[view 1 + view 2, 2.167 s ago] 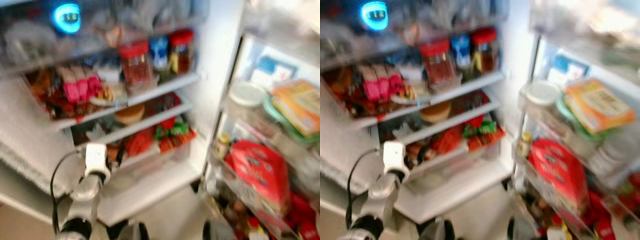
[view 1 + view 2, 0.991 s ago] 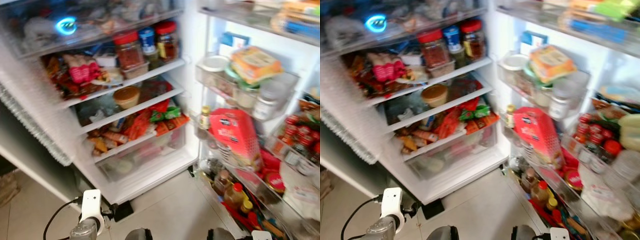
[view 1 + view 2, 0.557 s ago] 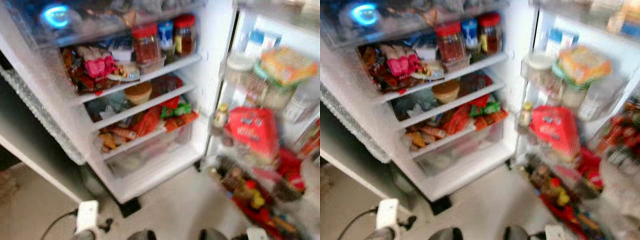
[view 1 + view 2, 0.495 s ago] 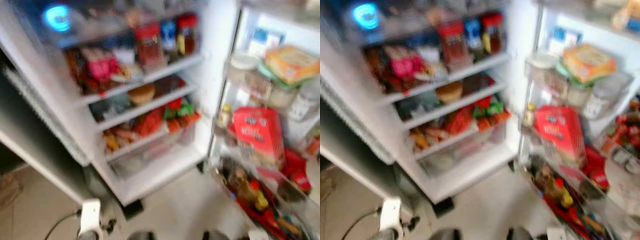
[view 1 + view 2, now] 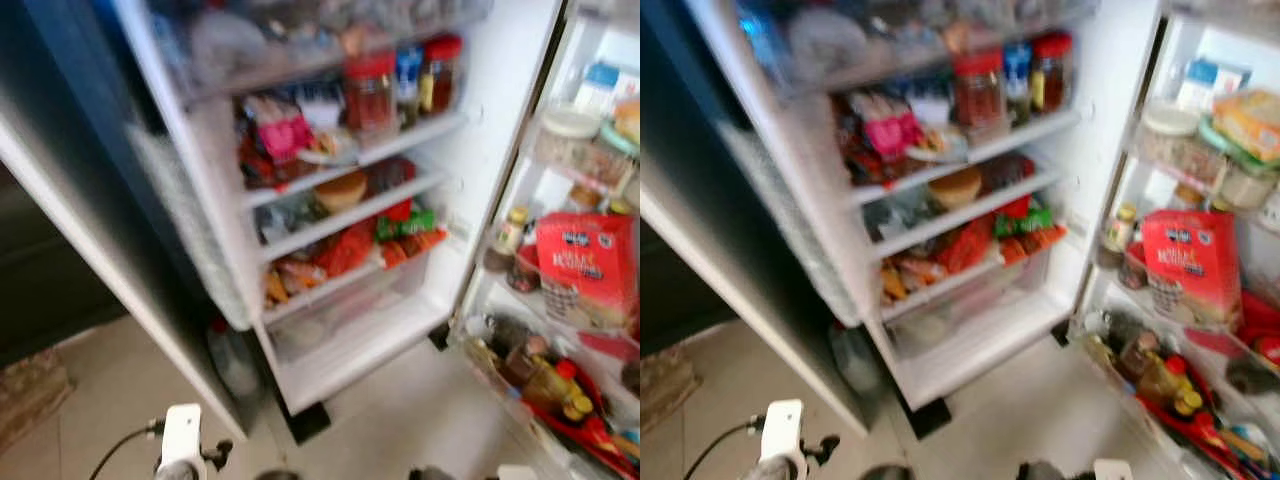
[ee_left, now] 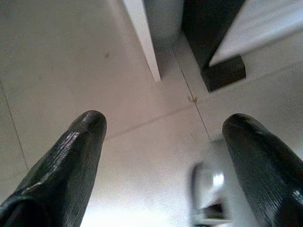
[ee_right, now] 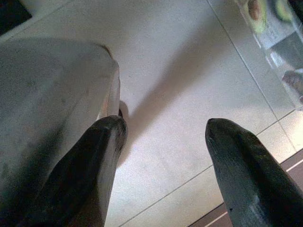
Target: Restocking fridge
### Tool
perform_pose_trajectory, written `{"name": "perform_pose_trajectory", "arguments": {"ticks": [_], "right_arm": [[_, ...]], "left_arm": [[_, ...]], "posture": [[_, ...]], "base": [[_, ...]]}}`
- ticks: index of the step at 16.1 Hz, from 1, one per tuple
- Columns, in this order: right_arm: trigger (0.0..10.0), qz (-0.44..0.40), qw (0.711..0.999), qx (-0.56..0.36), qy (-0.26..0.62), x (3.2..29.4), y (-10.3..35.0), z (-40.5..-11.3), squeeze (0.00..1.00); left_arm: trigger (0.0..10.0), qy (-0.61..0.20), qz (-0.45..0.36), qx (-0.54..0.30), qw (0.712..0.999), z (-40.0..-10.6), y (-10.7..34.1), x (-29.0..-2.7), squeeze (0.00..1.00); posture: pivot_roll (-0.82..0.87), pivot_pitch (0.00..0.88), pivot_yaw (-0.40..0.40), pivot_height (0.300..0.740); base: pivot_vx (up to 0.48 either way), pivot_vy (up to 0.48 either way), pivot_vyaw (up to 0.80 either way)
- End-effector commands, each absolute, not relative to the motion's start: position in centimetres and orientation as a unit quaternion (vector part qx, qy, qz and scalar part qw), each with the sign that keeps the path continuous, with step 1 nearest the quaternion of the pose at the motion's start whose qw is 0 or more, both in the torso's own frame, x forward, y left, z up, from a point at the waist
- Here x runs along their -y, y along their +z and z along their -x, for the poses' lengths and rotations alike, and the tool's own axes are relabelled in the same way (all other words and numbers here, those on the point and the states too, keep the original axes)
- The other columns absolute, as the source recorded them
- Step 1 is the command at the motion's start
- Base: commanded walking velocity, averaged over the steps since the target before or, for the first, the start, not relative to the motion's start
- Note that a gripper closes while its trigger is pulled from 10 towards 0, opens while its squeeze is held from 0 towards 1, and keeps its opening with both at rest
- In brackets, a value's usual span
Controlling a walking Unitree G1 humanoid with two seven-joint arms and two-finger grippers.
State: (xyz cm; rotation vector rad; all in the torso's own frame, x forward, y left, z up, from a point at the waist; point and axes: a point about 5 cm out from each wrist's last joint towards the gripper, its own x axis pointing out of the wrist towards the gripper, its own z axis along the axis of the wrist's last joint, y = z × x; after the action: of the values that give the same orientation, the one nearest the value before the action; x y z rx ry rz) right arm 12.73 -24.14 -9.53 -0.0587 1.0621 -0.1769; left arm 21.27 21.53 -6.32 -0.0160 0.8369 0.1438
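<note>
View swung left; fridge [image 5: 350, 200] open (floor [image 5: 420, 420] before it); both arms' fingers spread.

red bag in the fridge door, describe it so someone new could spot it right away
Look at the open fridge door on the right, at its middle rack. The red plastic bag with white lettering stands there beside small bottles and jars; it is the largest, brightest red item on the door.

Matt floor tiles [image 6: 57, 71]; clear plastic fridge drawer [image 5: 340, 320].
</note>
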Motion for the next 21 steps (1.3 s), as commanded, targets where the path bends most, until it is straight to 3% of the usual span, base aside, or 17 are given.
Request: {"name": "perform_pose_trajectory", "arguments": {"ticks": [1, 5, 13, 21], "right_arm": [[10.0, 0.030, 0.859, -0.506, -0.076, 23.84, -9.53, -12.96, 0.00], [10.0, 0.024, 0.865, -0.494, -0.080, 23.98, -9.35, -13.27, 0.00], [10.0, 0.016, 0.864, -0.496, -0.086, 23.76, -9.43, -13.29, 0.00], [10.0, 0.006, 0.866, -0.491, -0.089, 23.59, -9.48, -13.16, 0.00]], "left_arm": [[10.0, 0.083, 0.010, -0.418, 0.904, -20.55, -6.65, -22.10, 0.00], [10.0, 0.088, 0.021, -0.419, 0.904, -20.60, -6.69, -21.86, 0.00], [10.0, 0.089, 0.019, -0.420, 0.903, -20.77, -6.55, -22.14, 0.00], [10.0, 0.095, 0.043, -0.419, 0.902, -20.81, -6.58, -21.93, 0.00]], "posture": [[-0.07, 0.014, 0.033, 0.643], [-0.06, 0.023, 0.028, 0.647], [-0.06, 0.038, 0.047, 0.740], [-0.06, 0.018, 0.058, 0.740]], "base": [[0.000, 0.000, 0.00], [0.000, 0.000, 0.00], [0.000, 0.000, 0.00], [0.000, 0.033, 0.00]]}}
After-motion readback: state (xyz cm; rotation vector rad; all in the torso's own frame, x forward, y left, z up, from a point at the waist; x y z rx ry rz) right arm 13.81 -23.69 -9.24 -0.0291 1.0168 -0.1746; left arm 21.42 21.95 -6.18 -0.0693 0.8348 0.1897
